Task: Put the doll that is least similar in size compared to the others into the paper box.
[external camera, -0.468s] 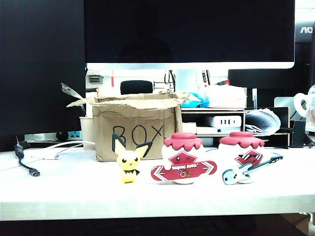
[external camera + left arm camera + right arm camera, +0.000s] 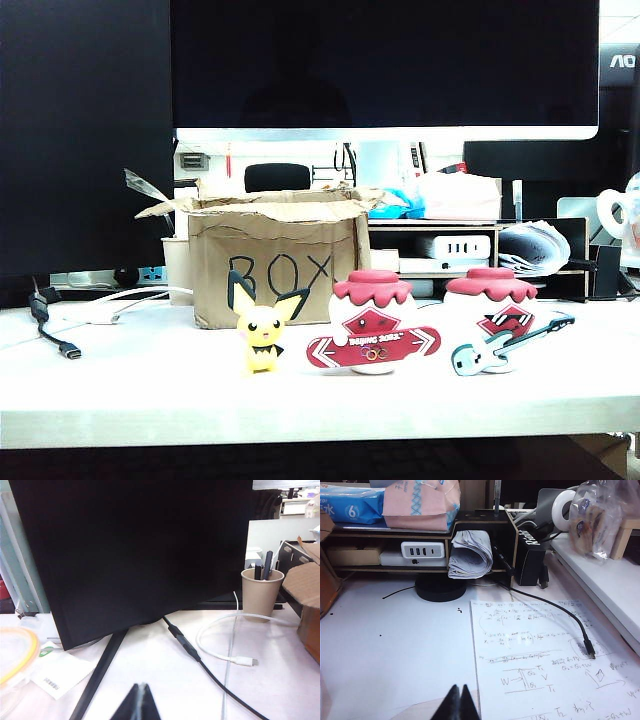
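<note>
A small yellow doll (image 2: 260, 335) with black-tipped ears stands on the white table in the exterior view, just in front of the brown paper box (image 2: 275, 260) marked "BOX". To its right stand two larger white, red-capped dolls, one with a red snowboard (image 2: 372, 325) and one with a blue guitar (image 2: 495, 320). Neither arm shows in the exterior view. My left gripper (image 2: 140, 686) is shut and empty over the table near a monitor foot. My right gripper (image 2: 458, 687) is shut and empty beside a written sheet of paper (image 2: 550, 655).
A large dark monitor (image 2: 385, 60) stands behind the box. A black cable (image 2: 55, 335) and a white cable (image 2: 225, 645) lie on the table's left part, near a paper cup (image 2: 260, 592). A wooden shelf (image 2: 420, 545) with rolled papers stands at the back right.
</note>
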Controlling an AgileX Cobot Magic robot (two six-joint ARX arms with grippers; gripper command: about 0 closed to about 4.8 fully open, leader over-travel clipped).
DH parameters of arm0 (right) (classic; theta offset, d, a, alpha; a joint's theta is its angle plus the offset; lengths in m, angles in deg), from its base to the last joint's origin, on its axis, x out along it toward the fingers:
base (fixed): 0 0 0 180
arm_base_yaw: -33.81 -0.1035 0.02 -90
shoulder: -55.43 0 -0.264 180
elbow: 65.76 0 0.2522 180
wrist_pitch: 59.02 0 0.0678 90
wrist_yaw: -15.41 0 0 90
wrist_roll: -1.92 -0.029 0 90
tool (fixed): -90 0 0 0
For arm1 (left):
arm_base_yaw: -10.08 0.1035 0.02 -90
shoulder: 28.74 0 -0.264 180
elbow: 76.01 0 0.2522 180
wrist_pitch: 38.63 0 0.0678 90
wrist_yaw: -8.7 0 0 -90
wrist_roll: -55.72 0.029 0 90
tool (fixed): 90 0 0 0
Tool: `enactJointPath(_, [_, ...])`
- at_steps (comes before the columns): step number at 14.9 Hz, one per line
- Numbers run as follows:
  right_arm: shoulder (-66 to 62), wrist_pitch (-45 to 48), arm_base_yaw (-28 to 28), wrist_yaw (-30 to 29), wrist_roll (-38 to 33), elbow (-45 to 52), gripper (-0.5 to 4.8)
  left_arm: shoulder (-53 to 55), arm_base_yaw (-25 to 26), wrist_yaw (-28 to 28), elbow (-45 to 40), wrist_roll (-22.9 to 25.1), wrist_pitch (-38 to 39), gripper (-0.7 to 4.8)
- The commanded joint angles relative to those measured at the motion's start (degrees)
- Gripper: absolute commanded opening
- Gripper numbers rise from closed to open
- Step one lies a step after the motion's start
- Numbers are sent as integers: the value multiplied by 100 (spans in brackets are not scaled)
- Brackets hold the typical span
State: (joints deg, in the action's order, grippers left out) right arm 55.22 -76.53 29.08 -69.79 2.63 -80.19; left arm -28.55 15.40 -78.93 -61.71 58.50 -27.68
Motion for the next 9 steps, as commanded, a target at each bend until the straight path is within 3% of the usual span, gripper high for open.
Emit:
enactJointPath(1, [2, 96, -2, 0, -26, 22, -1, 0, -131, -2, 0, 2, -66, -5])
enactJointPath(4, [2, 98, -2, 0, -26, 22, 0, 4, -1025, 0, 0, 2, -63, -5])
enactJointPath(9, [2, 98, -2, 0, -26, 22, 0, 61, -3370, -7, 0, 2, -68, -5])
